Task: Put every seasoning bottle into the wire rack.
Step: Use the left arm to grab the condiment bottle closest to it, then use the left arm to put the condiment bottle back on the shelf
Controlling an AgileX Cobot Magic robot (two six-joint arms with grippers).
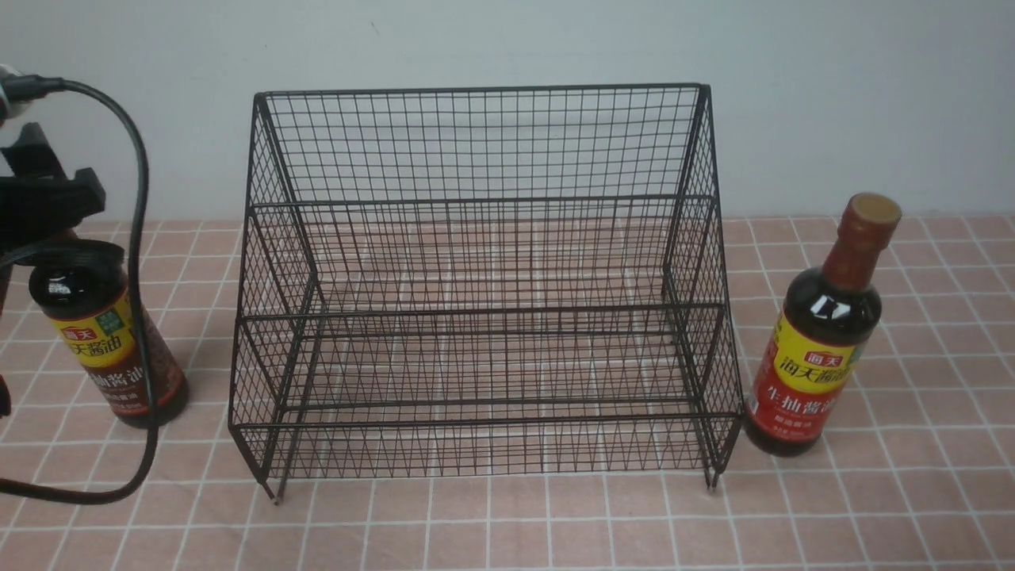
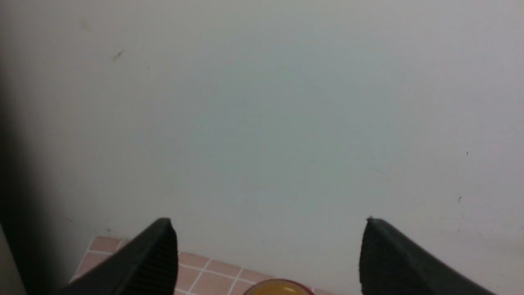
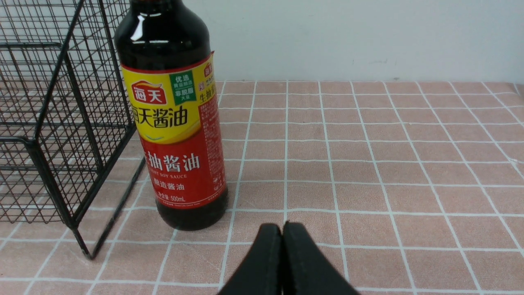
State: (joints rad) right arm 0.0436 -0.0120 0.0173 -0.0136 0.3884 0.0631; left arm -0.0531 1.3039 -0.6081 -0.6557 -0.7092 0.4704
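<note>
1. You see the wire rack [image 1: 484, 301] in the middle of the tiled table [image 1: 507, 523], in front of a pale wall [image 1: 833, 95]. Both bottles stand outside it, on the table.
2. The brown-label bottle [image 1: 111, 349] stands to the left of the rack, near its left side but apart from it. In the front view its neck and top are hidden behind the black body of the left arm. A black cable [image 1: 139, 238] hangs across the front of its label, so you can read only part of the print.
3. The left gripper [image 2: 268, 223] is spread wide, and its two fingers [image 2: 155, 258] hold nothing. In the left wrist view only the tan top of a cap [image 2: 278, 288] shows between them, cut off by the picture's edge. You cannot tell from this view how high the fingers are above it. The wall fills almost all the rest.
4. The red-label bottle [image 1: 821, 357] stands upright just beside the right side of the rack, close to its front right foot. At the base a narrow gap shows in the right wrist view. Higher up, you cannot tell if the glass touches the wire. That view also cuts off its neck and cap.
5. The right gripper [image 3: 282, 225] has its fingertips pressed together with nothing between them. It is low over the table, near the red-label bottle but apart from it. The front view does not show it.
</note>
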